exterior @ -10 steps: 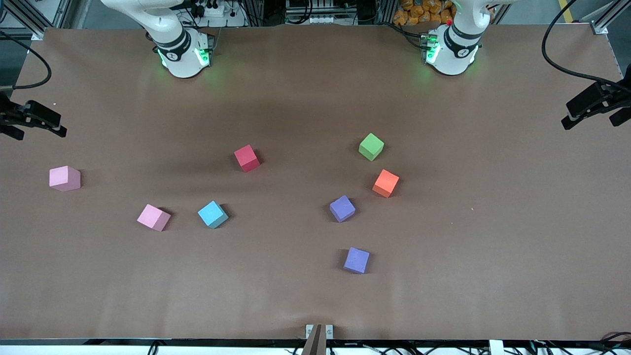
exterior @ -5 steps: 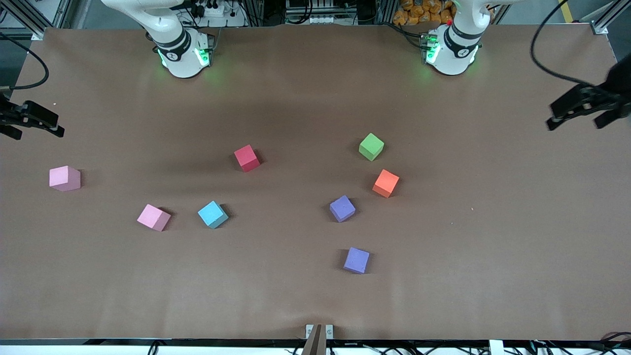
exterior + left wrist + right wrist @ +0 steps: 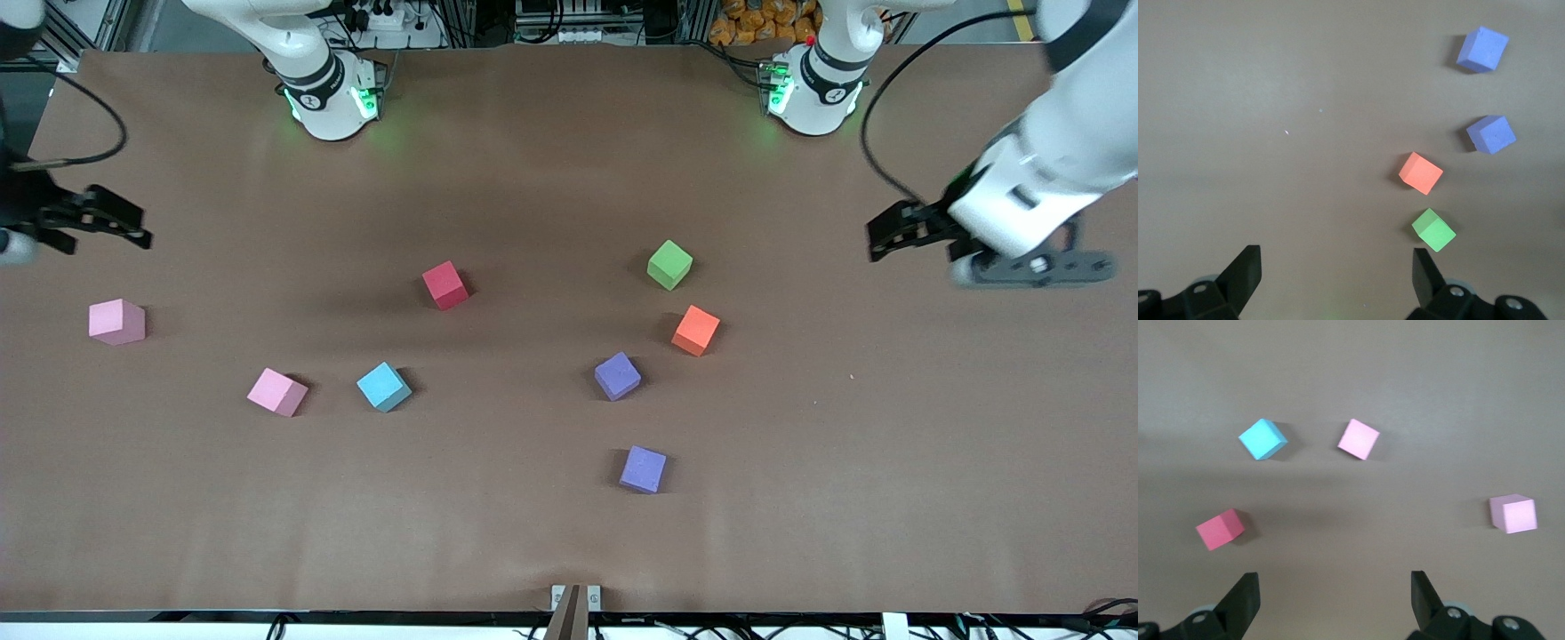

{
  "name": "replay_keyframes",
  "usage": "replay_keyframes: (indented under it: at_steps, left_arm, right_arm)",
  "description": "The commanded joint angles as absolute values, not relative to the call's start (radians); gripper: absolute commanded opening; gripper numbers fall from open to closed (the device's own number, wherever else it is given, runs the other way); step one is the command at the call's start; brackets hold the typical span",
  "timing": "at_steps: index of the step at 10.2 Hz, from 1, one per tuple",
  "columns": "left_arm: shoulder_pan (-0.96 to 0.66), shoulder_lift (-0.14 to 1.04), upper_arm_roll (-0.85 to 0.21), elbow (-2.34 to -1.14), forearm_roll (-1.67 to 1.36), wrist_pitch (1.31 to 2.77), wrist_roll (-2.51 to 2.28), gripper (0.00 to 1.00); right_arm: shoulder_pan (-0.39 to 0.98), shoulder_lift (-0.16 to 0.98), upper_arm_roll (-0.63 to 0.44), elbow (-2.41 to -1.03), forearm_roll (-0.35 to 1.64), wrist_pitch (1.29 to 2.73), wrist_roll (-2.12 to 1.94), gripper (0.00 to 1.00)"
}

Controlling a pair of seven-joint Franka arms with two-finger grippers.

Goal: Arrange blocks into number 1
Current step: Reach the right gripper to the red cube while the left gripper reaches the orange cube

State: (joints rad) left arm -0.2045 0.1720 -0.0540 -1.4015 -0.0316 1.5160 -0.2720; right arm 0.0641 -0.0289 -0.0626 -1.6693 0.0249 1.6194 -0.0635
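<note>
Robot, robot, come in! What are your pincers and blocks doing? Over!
Left pincer open, empty, above the table's left-arm end. Right pincer open, empty, at the right-arm end. Blocks scattered, untouched. Nothing blocking.

It looked like a robotics lab: two arm bases (image 3: 329,98) were bolted to a brown table (image 3: 533,533), with aluminium framing (image 3: 80,27) and cables (image 3: 373,18) around it.

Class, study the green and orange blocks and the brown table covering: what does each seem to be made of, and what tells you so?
Green block and orange block: probably foam or painted wood; flat matte faces, no shine, solid colour, slightly soft edges. Table covering: looks like brown paper or thin matte sheet, with faint ripples along the edge nearest the front camera.
</note>
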Motion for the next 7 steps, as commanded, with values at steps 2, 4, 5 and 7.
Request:
replay_keyframes:
  at_steps: [2,4,5,7]
  left_arm:
    - [-0.267,0.242,-0.048,-1.39,-0.048,1.538,-0.342,1.0]
    - [-0.317,0.288,-0.046,-1.39,-0.044,1.565,-0.397,1.0]
    - [-0.339,0.317,-0.046,-1.39,-0.044,1.586,-0.426,1.0]
    - [-0.363,0.371,-0.046,-1.39,-0.044,1.626,-0.436,1.0]
  right_arm:
    - [0.113,-0.046,0.079,-1.88,0.053,1.745,-0.009,1.0]
    - [0.181,-0.029,0.129,-2.007,0.072,1.877,-0.009,1.0]
    - [0.266,0.019,0.126,-2.022,0.072,1.902,-0.009,1.0]
    - [0.343,0.134,0.129,-2.026,0.072,1.988,-0.021,1.0]
